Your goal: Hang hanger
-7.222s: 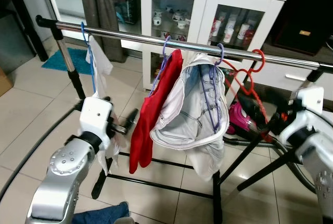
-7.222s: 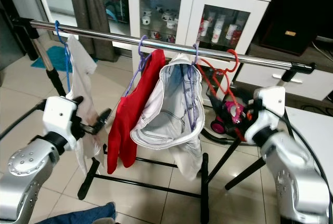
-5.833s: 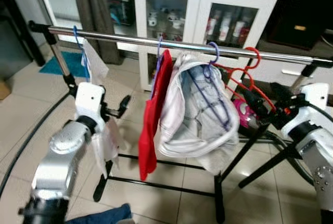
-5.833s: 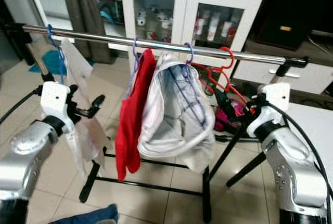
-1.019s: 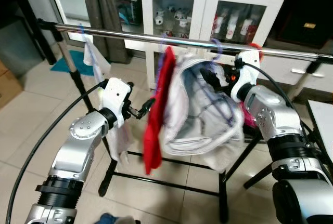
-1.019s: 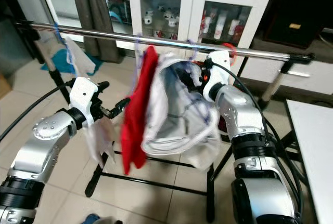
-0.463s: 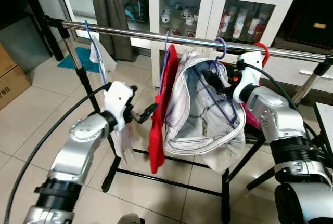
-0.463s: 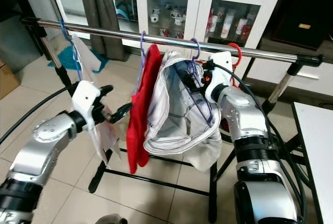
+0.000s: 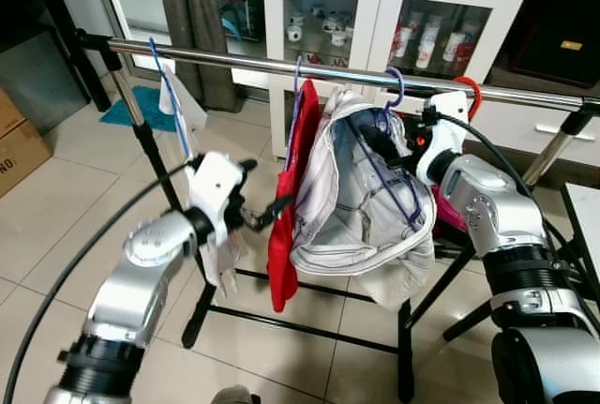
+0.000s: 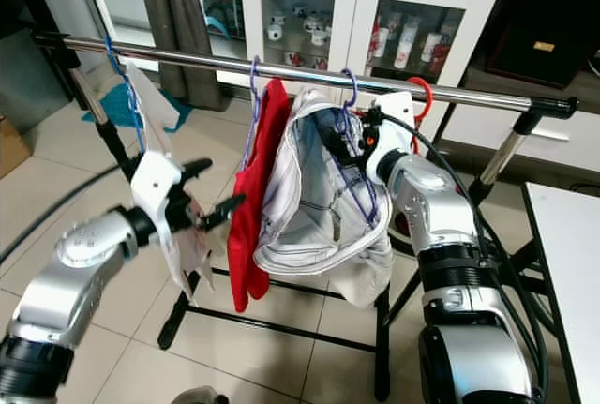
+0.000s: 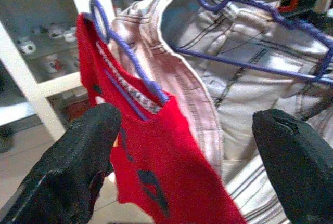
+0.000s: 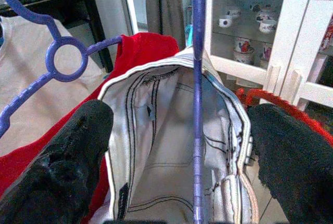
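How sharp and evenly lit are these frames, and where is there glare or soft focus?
Head views: evenly lit and sharp, with a bright glint along the steel rail. Left wrist view: the red garment is slightly soft, the cabinet behind washed out, and the black fingers blurred at close range. Right wrist view: the white garment is crisp, while the fingers are dark, fuzzy masses.

Two silver arms raised forward, elbows bent. Left gripper of two long black fingers (image 9: 263, 218) held at mid height, reaching inward toward the centre, fingers (image 11: 83, 167) spread wide apart with nothing between them. Right gripper of two long black fingers (image 9: 389, 148) lifted higher, wrist turned inward across the body, fingers (image 12: 62, 167) likewise parted wide, clasping nothing.
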Controlling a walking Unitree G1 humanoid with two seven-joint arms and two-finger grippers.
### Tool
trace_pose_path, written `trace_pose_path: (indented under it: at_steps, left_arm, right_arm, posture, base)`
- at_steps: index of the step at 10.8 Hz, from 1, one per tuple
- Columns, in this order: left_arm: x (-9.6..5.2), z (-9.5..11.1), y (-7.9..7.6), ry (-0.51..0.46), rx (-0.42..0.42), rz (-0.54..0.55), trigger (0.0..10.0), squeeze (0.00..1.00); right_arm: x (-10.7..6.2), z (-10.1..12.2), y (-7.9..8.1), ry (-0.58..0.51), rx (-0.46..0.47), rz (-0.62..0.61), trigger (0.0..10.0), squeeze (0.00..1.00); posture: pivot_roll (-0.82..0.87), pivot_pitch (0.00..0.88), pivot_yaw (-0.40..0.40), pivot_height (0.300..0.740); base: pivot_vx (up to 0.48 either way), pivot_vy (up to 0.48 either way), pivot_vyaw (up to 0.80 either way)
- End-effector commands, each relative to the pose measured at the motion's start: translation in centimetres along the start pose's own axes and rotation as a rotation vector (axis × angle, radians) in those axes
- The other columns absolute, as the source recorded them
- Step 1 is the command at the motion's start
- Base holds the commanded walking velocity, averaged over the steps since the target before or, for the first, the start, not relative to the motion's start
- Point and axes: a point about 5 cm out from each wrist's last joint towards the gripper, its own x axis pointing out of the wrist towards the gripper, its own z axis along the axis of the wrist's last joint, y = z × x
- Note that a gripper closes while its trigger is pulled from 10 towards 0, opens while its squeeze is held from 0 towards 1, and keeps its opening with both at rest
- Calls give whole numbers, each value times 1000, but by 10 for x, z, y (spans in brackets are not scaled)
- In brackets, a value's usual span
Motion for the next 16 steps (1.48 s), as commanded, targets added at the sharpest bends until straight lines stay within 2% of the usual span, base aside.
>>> trace_pose_path:
  at_steps: [1, 2, 3, 5, 6, 7, 8, 10, 11, 12, 13, 16]
  left_arm:
    - [3, 7, -1, -23, 16, -7, 10000, 0]
    - [5, 9, 7, -19, 25, 28, 10000, 0]
    - [7, 6, 12, 0, -41, 73, 10000, 0]
    - [13, -7, 23, 54, -23, 209, 10000, 0]
    - [16, -7, 16, 32, -56, 183, 10000, 110]
    - [20, -8, 1, -15, -89, 109, 10000, 1000]
    - [21, -1, -17, -29, -83, 7, 10000, 1000]
    - [18, 7, -35, -27, -73, -106, 10000, 1000]
    - [17, 5, -37, -9, -60, -115, 10000, 1000]
    - [10, 2, -35, 14, -48, -87, 10000, 0]
    - [5, 5, -31, 18, -28, -79, 10000, 0]
    - [-5, 9, -20, 35, -16, -2, 10000, 0]
  right_arm:
    - [0, 7, -2, -14, -21, 2, 10000, 0]
    - [1, 8, -4, -7, -19, -20, 10000, 0]
    - [0, 11, -3, -18, -22, -9, 10000, 0]
    - [-7, 10, -4, -27, -47, -7, 10000, 0]
    - [-16, 9, -10, -49, -52, -16, 10000, 0]
    - [-26, 5, -16, -67, -63, -33, 10000, 0]
    - [-37, 11, -18, -90, -62, -1, 10000, 0]
    - [-56, 17, -24, -78, -132, 72, 10000, 0]
    - [-55, 18, -25, -73, -143, 67, 10000, 0]
    - [-46, 16, -20, -51, -115, 44, 10000, 0]
    - [-38, 16, -13, -28, -62, 63, 10000, 1000]
    - [-22, 16, 9, -10, -39, 114, 10000, 1000]
  posture:
    - [103, 0, -26, 740]
    - [85, 0, -20, 740]
    - [67, 0, -13, 740]
    - [49, 0, 5, 740]
    - [11, 0, 32, 740]
    - [8, 0, 17, 740]
    - [4, 0, 20, 740]
    - [3, 0, 17, 740]
    - [6, 0, 8, 740]
    - [14, 0, -3, 740]
    - [7, 0, -8, 740]
    - [39, 0, -13, 740]
  base:
    - [0, 0, 0]
    - [0, 0, 0]
    - [0, 0, 0]
    - [0, 0, 0]
    - [0, 0, 0]
    - [0, 0, 0]
    - [0, 0, 0]
    - [0, 0, 0]
    - [0, 0, 0]
    - [0, 0, 0]
    - [0, 0, 0]
    - [0, 0, 0]
